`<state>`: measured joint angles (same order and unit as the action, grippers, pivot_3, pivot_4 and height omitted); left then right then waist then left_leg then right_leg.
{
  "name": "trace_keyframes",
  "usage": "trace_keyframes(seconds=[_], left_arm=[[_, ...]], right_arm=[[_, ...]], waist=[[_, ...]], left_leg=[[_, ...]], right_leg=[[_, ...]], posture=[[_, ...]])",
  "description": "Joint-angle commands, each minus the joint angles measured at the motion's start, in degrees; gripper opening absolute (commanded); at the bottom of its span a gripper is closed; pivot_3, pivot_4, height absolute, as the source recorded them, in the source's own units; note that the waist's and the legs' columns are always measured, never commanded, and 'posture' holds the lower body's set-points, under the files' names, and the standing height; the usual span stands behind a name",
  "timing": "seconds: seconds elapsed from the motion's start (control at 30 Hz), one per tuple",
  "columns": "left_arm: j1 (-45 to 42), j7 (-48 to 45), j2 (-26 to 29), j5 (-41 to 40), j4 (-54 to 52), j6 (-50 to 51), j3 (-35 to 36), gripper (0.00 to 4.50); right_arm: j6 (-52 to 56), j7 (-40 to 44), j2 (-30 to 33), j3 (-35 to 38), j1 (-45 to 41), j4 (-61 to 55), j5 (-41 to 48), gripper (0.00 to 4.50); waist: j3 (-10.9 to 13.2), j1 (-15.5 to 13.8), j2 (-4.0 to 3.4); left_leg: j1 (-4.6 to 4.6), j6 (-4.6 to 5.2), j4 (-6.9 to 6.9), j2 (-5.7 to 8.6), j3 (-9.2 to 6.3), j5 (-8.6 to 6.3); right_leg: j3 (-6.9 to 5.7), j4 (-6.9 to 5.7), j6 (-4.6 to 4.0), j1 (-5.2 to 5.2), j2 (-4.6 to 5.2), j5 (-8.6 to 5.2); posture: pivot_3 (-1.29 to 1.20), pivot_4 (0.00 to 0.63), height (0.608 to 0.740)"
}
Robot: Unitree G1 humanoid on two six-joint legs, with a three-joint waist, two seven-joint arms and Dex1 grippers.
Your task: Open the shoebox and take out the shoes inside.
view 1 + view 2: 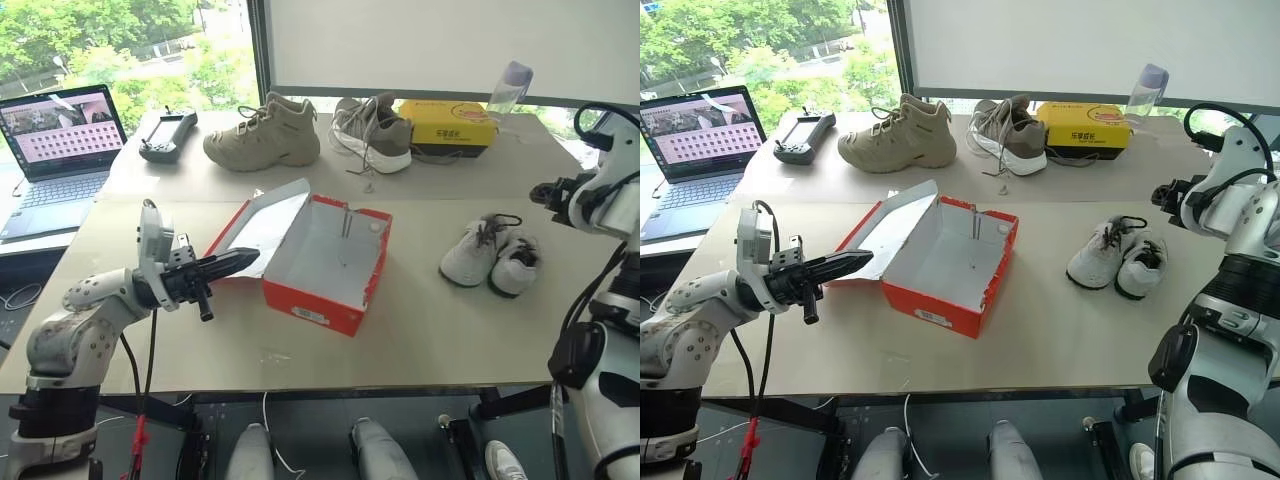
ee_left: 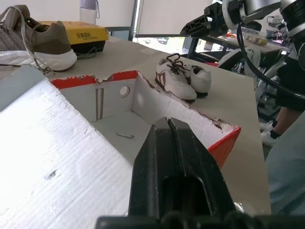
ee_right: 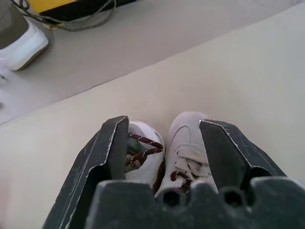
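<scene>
The shoebox (image 1: 325, 262) sits open and empty at mid-worktop (image 1: 450, 330). The shoes (image 1: 492, 254) rest on the worktop to its right. Left fingers (image 1: 236, 263) clenched at the lid; right fingers (image 3: 217, 143) released, above the shoes.

Matt red cardboard shoebox (image 1: 325, 262); white leather-look shoes (image 1: 490, 255); smooth table (image 1: 450, 330)

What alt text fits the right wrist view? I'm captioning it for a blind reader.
The right gripper, fingers open, hangs above the shoes, a small white pair lying side by side on the table. The yellow box and a white-soled sneaker sit behind.
</scene>
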<state>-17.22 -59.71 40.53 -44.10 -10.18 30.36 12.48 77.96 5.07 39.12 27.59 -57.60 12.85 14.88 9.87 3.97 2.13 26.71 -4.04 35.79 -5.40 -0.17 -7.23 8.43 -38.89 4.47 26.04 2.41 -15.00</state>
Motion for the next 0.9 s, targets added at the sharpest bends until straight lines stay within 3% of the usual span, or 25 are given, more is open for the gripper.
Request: trace_keyframes(seconds=[0.03, 0.17, 0.33, 0.5, 0.7, 0.9], left_arm=[[-1.11, 1.3, -0.72, 0.15, 0.24, -1.32, 1.71, 0.0], [-0.52, 6.61, -2.89, 1.01, 0.52, -2.22, 3.95, 0.0], [1.39, 15.05, -5.71, 2.0, -0.9, -2.52, 7.59, 0.0], [-0.04, 32.66, -9.62, 6.24, 1.73, -2.4, 13.45, 0.0], [1.02, 47.85, -11.97, 18.22, 7.32, -7.96, 15.39, 0.0], [4.28, 57.73, -18.73, 23.35, 8.4, -13.38, 16.99, 0.0]], right_arm=[[-3.61, 7.13, 0.42, -1.43, 1.79, -8.92, 4.96, 2.87], [-7.12, 16.68, -2.97, -6.12, 10.22, -24.26, 12.49, 2.87], [-12.24, 21.07, -4.36, -13.14, 21.74, -37.49, 14.51, 2.87], [-22.16, 9.36, -6.09, -19.57, 26.87, -35.59, 1.39, 2.87], [-31.65, 1.57, -8.08, -25.81, 33.84, -33.81, -9.76, 2.87], [-38.51, -2.5, -14.38, -24.71, 40.15, -25.54, -12.44, 2.87]], waist=[[0.0, 0.04, 0.0], [0.0, 0.39, 0.0], [0.0, 0.02, 0.0], [-0.02, -0.55, 0.04], [-0.05, -0.63, 0.08], [-0.11, -1.36, 0.2]], left_leg=[[0.0, 0.0, -0.01, 0.0, 0.0, 0.0], [-0.03, 0.0, -0.03, 0.0, -0.01, 0.0], [-0.02, 0.0, -0.01, 0.0, -0.02, 0.0], [0.01, -0.01, 0.23, 0.0, -0.02, 0.0], [-0.05, -0.01, 0.1, 0.0, -0.02, 0.0], [-0.22, -0.02, 0.14, 0.0, -0.03, 0.0]], right_leg=[[-0.01, 0.0, 0.0, 0.0, 0.0, 0.0], [-0.01, -0.04, 0.01, 0.0, 0.0, 0.0], [-0.02, -0.1, 0.03, -0.01, 0.0, 0.0], [-0.01, -0.09, 0.07, -0.09, 0.0, 0.03], [-0.02, -0.08, 0.08, -0.07, 0.0, 0.04], [-0.05, -0.01, 0.08, -0.37, 0.0, 0.05]], posture=[[0.0, 0.15, 0.685], [0.0, 0.15, 0.685], [0.0, 0.15, 0.685], [0.0, 0.15, 0.685], [0.0, 0.15, 0.685], [0.0, 0.15, 0.685]])
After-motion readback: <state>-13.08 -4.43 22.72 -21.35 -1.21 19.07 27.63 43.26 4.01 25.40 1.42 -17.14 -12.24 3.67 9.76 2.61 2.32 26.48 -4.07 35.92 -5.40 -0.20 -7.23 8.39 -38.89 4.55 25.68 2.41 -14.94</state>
